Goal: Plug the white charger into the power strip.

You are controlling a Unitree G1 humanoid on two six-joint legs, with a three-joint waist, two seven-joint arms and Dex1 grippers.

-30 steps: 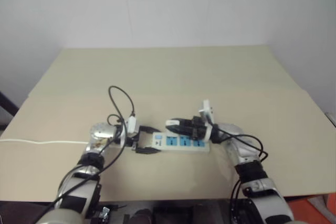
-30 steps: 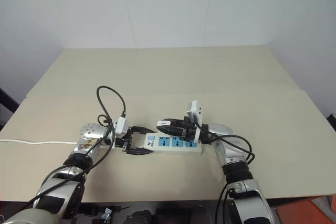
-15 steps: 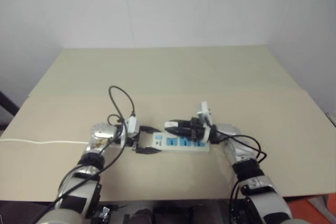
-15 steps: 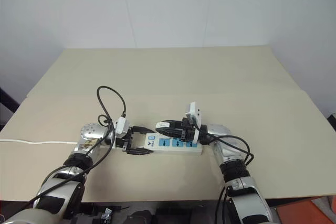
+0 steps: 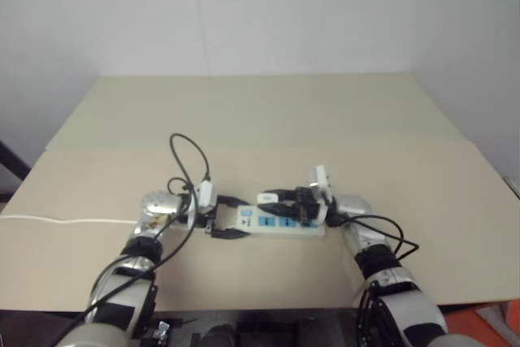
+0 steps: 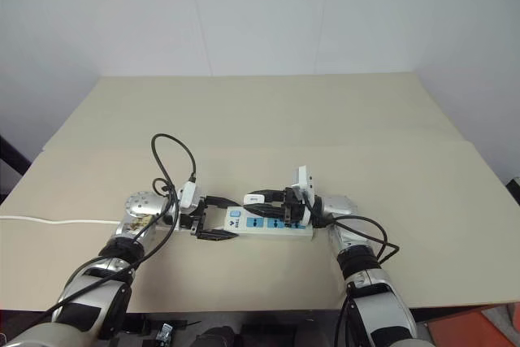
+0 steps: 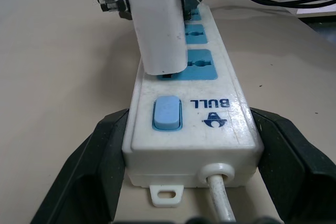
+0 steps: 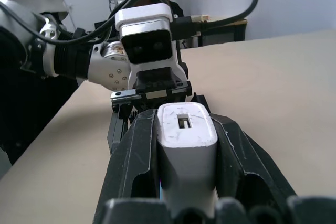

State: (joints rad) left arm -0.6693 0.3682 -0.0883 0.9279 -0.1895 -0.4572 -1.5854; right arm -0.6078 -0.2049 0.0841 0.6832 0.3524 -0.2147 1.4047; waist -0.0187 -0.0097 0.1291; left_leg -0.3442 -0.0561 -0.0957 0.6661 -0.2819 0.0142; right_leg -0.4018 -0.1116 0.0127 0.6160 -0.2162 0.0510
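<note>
Both grippers are busy: the right gripper (image 8: 186, 145) is clenched on the white charger (image 7: 156, 22), holding it just above the blue socket nearest the switch (image 7: 167, 113), its lower edge touching the power strip (image 7: 197, 124). At the cord end, the left gripper (image 6: 213, 219) grasps the strip from both sides. The strip lies flat on the beige table (image 6: 268, 111).

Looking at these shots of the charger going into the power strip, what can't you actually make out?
- Small white rectangular charger: its prongs, hidden under its own body in the left wrist view, so seating is unclear.
- Long white power strip: its far end, blocked by the right gripper.
- Thin white cord: cut off by the picture's edge.
- Left gripper: finger bases cut off there too.
</note>
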